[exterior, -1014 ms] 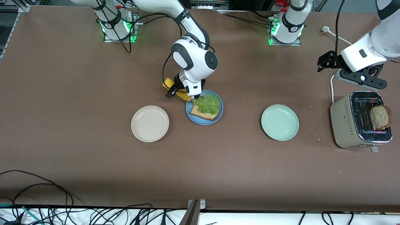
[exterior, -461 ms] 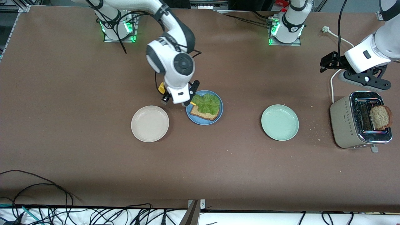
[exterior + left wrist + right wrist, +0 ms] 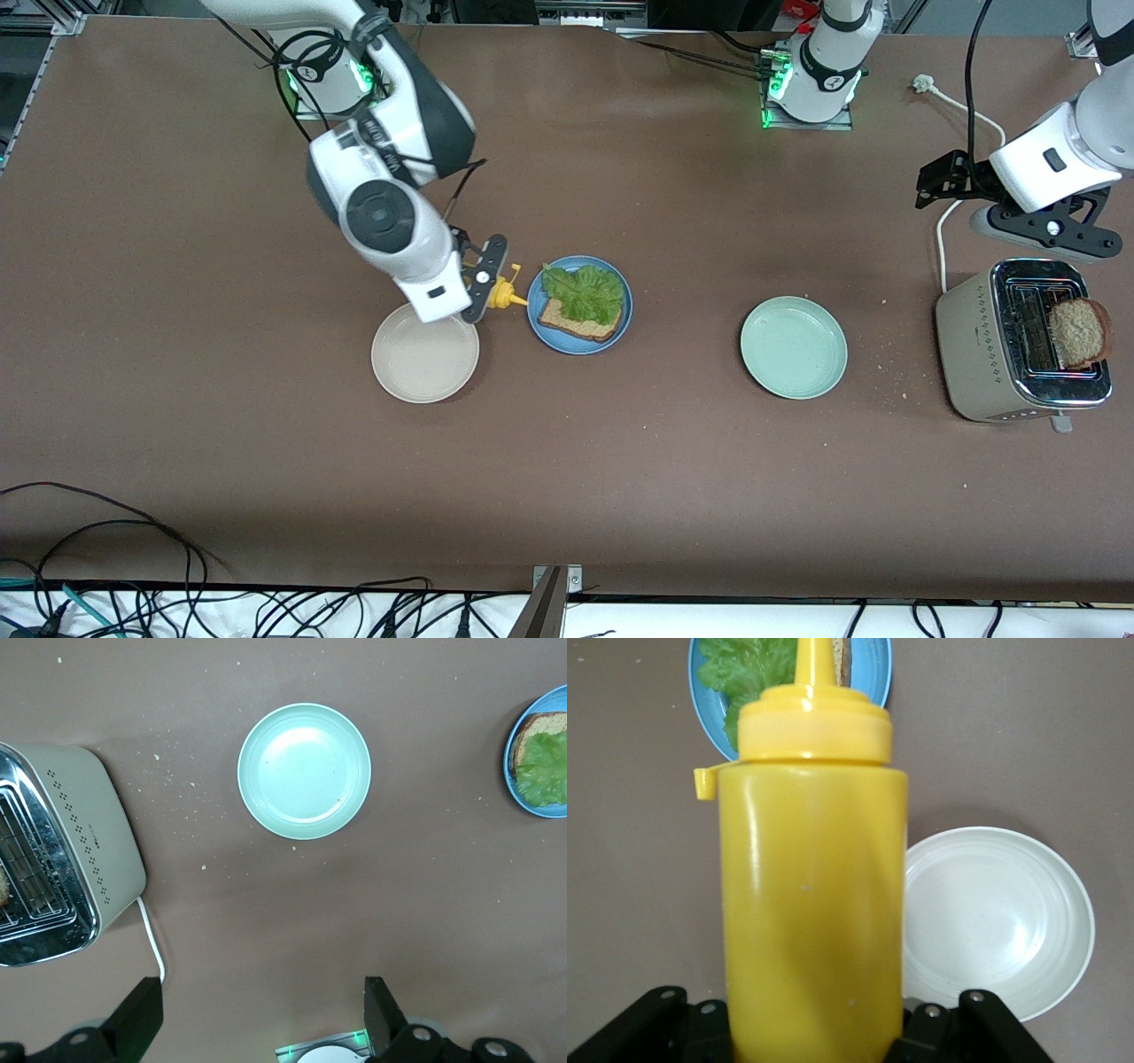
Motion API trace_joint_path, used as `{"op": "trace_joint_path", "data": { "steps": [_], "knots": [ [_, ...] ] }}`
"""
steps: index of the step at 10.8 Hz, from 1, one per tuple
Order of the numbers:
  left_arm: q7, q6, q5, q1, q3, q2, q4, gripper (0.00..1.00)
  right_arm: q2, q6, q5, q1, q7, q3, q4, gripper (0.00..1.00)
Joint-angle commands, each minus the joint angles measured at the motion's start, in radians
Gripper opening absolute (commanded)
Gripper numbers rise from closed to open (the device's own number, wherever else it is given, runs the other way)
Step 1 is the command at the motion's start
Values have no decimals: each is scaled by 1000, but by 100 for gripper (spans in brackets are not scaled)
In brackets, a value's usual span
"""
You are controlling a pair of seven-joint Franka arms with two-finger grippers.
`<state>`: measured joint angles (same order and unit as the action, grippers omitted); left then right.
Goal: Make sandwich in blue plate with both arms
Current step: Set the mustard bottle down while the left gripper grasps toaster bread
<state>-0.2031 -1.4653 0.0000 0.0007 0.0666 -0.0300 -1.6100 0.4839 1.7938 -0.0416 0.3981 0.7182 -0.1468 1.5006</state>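
- The table (image 3: 620,478) fills the front view; a toaster (image 3: 1019,354) at its right edge holds a bread slice (image 3: 1079,332).
- Mid-frame, the blue plate (image 3: 540,326) carries bread (image 3: 576,323) topped with lettuce (image 3: 586,292), between a beige plate (image 3: 425,363) and a green plate (image 3: 794,347).
- The right gripper (image 3: 483,283), centre-left, is clamped on a yellow squeeze bottle (image 3: 507,297).
- The left gripper (image 3: 941,177), upper right, hangs wide apart and empty.

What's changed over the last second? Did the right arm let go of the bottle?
No. The right gripper, still shut on the yellow squeeze bottle, swung off the blue plate toward the beige plate. The left gripper stays open above the toaster, drifting slightly. Bread, lettuce, green plate and toast slice unchanged.
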Motion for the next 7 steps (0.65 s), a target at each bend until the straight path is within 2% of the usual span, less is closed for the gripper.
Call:
{"op": "trace_joint_path", "data": {
  "steps": [1,4,7],
  "knots": [
    [-12,17,0,13,4,-11,28,100,-15,-8,-168,-168,310,-22,10,0],
    [-13,19,6,28,2,-24,28,100,10,-40,-300,-286,560,-5,10,0],
    [-15,13,3,119,4,-74,42,100,62,-88,-463,-402,841,24,9,0]
  ]
}}
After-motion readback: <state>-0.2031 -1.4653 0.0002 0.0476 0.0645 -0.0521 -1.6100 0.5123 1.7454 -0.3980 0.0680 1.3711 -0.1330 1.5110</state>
